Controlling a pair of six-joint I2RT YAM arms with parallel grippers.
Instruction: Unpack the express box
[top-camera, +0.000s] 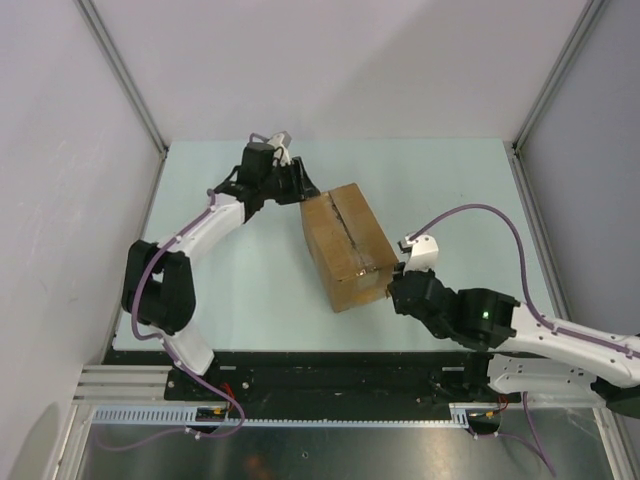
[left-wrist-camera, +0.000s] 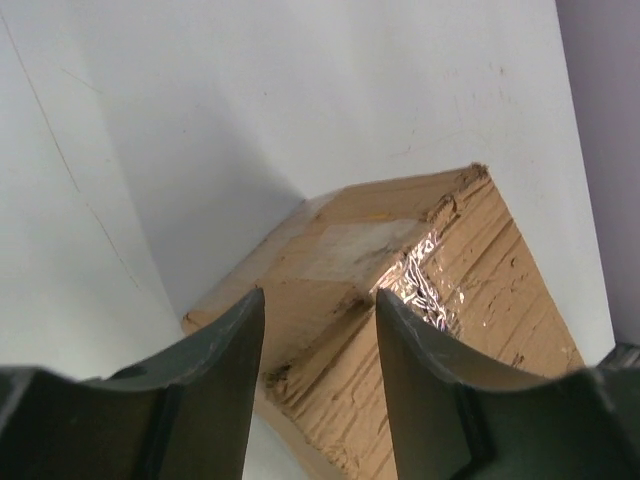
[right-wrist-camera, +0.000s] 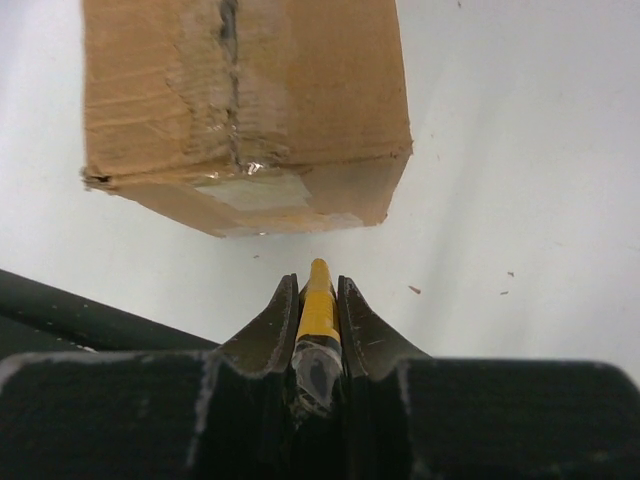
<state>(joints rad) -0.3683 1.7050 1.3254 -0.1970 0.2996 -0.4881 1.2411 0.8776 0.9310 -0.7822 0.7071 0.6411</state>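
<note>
Pinching a yellow knife in my right tool: jaws nearly together, clamped on the handle. The knife tip pokes out past the fingertips toward 12 o'clock in the right wrist view.

Box sits about mid worktop, resting flat, turned so its long side runs from 11 to 5 o'clock in the top view. Flaps are down and the centre seam along the top is ragged.

Right tool is at the box's 4 o'clock, just beside the near right corner. Knife tip is apart from the cardboard in the wrist view, with a strip of bare worktop between them. That view shows the box at 12 o'clock, scuffed, with a pale patch low on its facing side.

Left tool is at the box's 10 o'clock, by the far left corner. Its jaws stand about half open, gripping nothing. Through the gap the left wrist view shows a box corner with crinkled shiny tape over the edge. Cannot tell whether the left fingers touch the cardboard.

Purple cable loops off my right arm at the box's 3 o'clock.
</note>
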